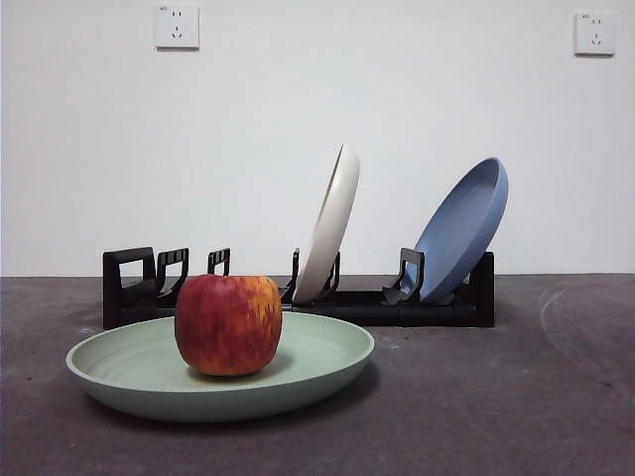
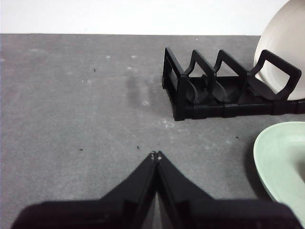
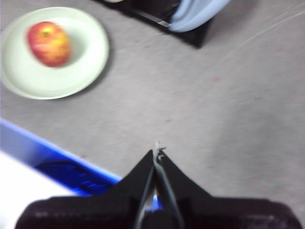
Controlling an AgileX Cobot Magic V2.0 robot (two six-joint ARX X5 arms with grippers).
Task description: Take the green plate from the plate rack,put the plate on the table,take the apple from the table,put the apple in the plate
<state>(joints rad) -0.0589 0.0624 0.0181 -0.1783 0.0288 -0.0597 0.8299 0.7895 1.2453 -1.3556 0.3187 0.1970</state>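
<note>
The green plate (image 1: 327, 369) lies flat on the worktop (image 1: 516, 397), in front of the plate rack (image 1: 377, 305) and toward its loop end. The apple (image 1: 228, 324) sits upright in the plate, a little off centre (red skin with yellow-orange streaks facing the front camera). Plate and rack are apart; a strip of bare worktop shows between them in the left wrist view.

The rack stands along the back of the worktop. A cream plate (image 1: 330, 226) leans in a slot near the middle. A blue plate (image 1: 464, 228) leans at the far end from the loop. The slots between the loop end and the cream plate hold nothing.

The left tool (image 2: 156, 155) is clenched, its tips touching, grasping nothing. It hangs over bare worktop beside the loop end of the rack, with the plate's rim at the side of its view.

The right tool (image 3: 157, 151) is also clenched with nothing in it. It is well apart from the plate and apple, over bare worktop near a blue edge (image 3: 57, 150) (picture blurred, so I cannot tell what that edge belongs to).

Two wall sockets (image 1: 177, 27) show on the white wall behind.
</note>
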